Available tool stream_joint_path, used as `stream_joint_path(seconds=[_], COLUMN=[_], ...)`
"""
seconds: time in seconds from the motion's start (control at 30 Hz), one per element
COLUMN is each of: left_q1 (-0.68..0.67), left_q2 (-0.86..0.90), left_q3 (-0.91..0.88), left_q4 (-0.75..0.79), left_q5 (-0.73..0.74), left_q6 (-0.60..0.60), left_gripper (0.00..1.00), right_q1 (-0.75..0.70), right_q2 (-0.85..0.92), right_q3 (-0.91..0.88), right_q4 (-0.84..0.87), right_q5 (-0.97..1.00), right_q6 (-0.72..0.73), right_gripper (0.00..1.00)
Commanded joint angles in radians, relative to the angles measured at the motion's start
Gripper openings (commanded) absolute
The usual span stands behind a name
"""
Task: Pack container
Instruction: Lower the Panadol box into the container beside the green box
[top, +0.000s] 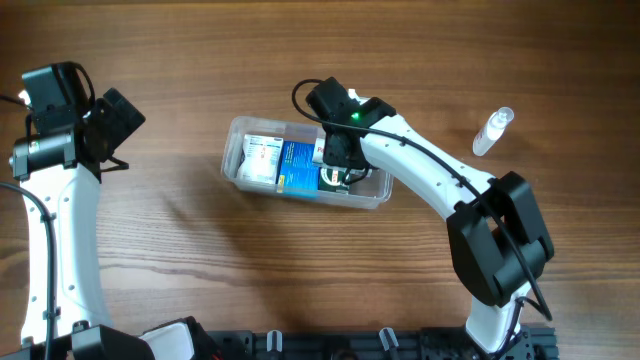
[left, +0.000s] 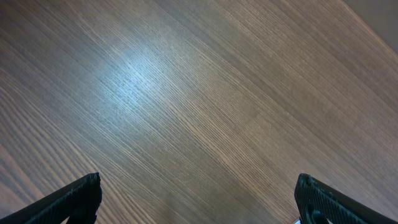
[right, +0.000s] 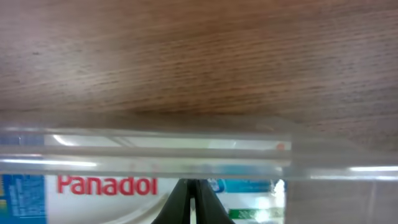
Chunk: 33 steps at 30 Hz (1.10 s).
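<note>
Over container (top: 233, 160), right jaws together.

Item: white box (right: 106, 200), seen through the clear wall of the container (right: 143, 152). Brand name "Panadol" in red letters. A blue panel at its left carries print too blurred to read.
Item: blue box (top: 298, 167), overhead view. Print too small to read.

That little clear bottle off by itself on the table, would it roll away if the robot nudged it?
Probably not. The small clear bottle seems to stand upright on the wooden table and looks round, so a nudge could roll it only if it tipped over first. Being small and see-through, it is likely light.
</note>
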<state>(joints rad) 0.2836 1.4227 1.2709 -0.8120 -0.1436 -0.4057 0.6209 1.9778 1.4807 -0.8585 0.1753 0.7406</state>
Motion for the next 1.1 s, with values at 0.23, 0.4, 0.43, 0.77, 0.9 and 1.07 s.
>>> stream_joint_path(seconds=[0.23,0.4,0.43,0.77,0.9,1.07], left_q1=[0.005,0.005,0.005,0.005,0.005,0.005], left_q2=[-0.009,-0.009,-0.009,-0.009,-0.009,-0.009], left_q3=[0.001,0.001,0.001,0.001,0.001,0.001], left_q4=[0.001,0.001,0.001,0.001,0.001,0.001], left_q5=[0.001,0.001,0.001,0.001,0.001,0.001], left_q6=[0.005,0.005,0.005,0.005,0.005,0.005], left_gripper=[1.00,1.00,1.00,1.00,1.00,1.00], right_q1=[0.002,0.002,0.002,-0.007,-0.014,-0.037], right_q2=[0.021,-0.028,-0.046,-0.099,-0.098,-0.096], right_q3=[0.000,0.042,0.048,0.049,0.049,0.049], right_q4=[0.173,0.076,0.050,-0.150,-0.201,-0.238], right_q5=[-0.243,-0.095,-0.058,0.103,0.117,0.117], right_q6=[-0.103,-0.124,-0.124,-0.028,0.055,0.114], right_gripper=[0.04,0.04,0.04,0.04,0.04,0.04])
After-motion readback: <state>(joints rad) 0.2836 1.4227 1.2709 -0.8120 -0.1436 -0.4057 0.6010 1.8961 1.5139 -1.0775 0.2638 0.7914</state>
